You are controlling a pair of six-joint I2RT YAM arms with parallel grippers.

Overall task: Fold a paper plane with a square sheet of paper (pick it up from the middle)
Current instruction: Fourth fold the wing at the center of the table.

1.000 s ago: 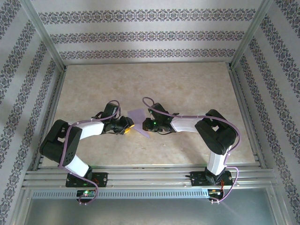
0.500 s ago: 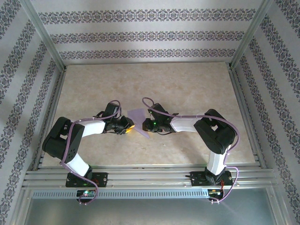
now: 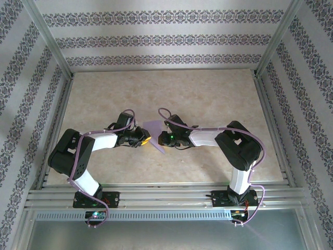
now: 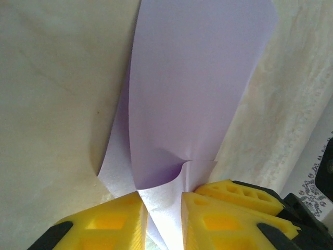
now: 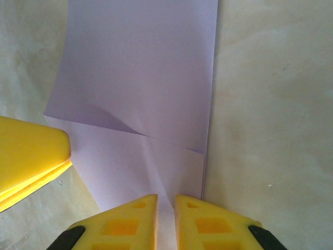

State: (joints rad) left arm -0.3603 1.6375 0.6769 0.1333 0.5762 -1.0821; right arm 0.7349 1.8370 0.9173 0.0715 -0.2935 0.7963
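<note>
The square sheet of paper (image 3: 154, 129) is pale lavender, partly folded, and lifted between both grippers at the table's middle. My left gripper (image 3: 146, 139) comes at it from the left. In the left wrist view its yellow fingers (image 4: 112, 219) stand close together on a curled fold of the paper (image 4: 197, 78), and the strip lies loose between them. My right gripper (image 3: 163, 138) holds the opposite edge. In the right wrist view the right gripper (image 5: 166, 198) is shut on the creased paper (image 5: 140, 67), near its right edge. A left gripper finger (image 5: 31, 156) shows at the paper's left side.
The beige marbled table (image 3: 208, 99) lies under the paper. Patterned walls and aluminium frame posts (image 3: 48, 36) box in the space. A metal rail (image 3: 166, 194) runs along the near edge, where both arm bases are bolted.
My left gripper has edged right toward the paper and its jaws have narrowed onto the fold. The right arm and the paper have hardly moved.
</note>
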